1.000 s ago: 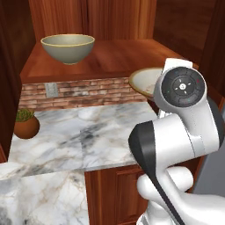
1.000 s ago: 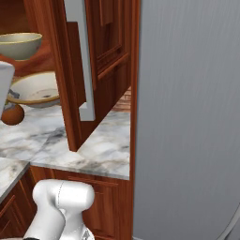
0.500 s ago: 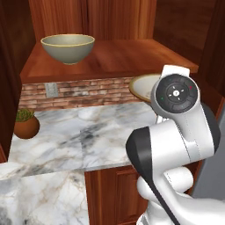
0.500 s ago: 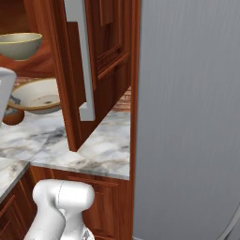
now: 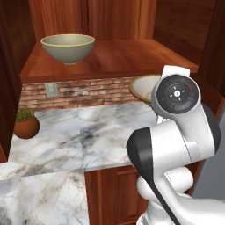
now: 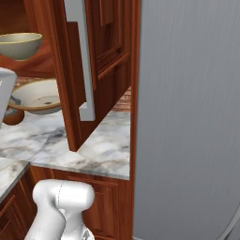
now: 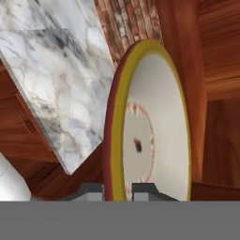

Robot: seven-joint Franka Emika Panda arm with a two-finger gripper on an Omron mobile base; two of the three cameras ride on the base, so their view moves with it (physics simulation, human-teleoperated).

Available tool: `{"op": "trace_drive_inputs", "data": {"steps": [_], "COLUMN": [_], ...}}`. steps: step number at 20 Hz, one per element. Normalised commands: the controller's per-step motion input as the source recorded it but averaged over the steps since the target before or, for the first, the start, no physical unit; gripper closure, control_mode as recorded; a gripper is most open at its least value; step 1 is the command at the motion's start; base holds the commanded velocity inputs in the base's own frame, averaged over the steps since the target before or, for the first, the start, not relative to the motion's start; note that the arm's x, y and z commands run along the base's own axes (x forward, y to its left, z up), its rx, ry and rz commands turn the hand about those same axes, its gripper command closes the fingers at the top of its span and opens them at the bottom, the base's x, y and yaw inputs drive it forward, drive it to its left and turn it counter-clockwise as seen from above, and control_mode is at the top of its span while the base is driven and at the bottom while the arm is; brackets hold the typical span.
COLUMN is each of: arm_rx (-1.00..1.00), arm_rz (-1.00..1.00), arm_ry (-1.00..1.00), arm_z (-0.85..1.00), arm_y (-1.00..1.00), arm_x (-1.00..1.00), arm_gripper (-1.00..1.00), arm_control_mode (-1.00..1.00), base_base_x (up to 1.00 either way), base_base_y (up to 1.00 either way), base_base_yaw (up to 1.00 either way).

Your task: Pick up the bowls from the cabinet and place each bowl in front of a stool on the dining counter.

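Observation:
The shallow cream bowl (image 7: 154, 122) stands on edge before the hand camera, its rim pinched between my gripper (image 7: 117, 191) tips, which are shut on it. From the base it hangs just off the right end of the cabinet shelf (image 5: 118, 57), above the marble: cream bowl (image 5: 143, 87), cream bowl (image 6: 37, 96). My own wrist hides the fingers in the left base view. The deep grey-olive bowl (image 5: 68, 47) rests on the shelf at the left, also grey-olive bowl (image 6: 18, 44). Stool and dining counter are out of view.
A terracotta plant pot (image 5: 26, 125) sits at the left of the marble worktop (image 5: 79, 136) under the shelf. An open cabinet door (image 6: 93, 70) with a long silver handle juts out close right of the bowl. A grey fridge wall (image 6: 187, 117) rises further right.
The cream bowl and my wrist have come slightly down and away from the shelf edge; over the last half second they hardly moved. The grey-olive bowl stayed put.

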Motion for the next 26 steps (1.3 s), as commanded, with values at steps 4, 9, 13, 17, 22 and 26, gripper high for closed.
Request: {"op": "trace_drive_inputs", "data": {"steps": [4,9,13,17,22,26], "arm_rx": [0.0,0.0,0.0,0.0,0.0,0.0], "arm_rz": [0.0,0.0,0.0,0.0,0.0,0.0], "arm_ry": [0.0,0.0,0.0,0.0,0.0,0.0], "arm_z": [0.0,0.0,0.0,0.0,0.0,0.0], "arm_y": [0.0,0.0,0.0,0.0,0.0,0.0], "arm_x": [0.0,0.0,0.0,0.0,0.0,0.0], "arm_gripper": [1.0,1.0,1.0,1.0,1.0,1.0], "arm_control_mode": [1.0,1.0,1.0,1.0,1.0,1.0], "base_base_x": [-0.33,-0.77,-0.72,-0.68,-0.52,-0.44], "base_base_y": [-0.01,0.0,0.0,-0.12,-0.5,-0.69], "base_base_yaw": [0.0,0.0,-0.03,-0.11,-0.27,-0.5]}}
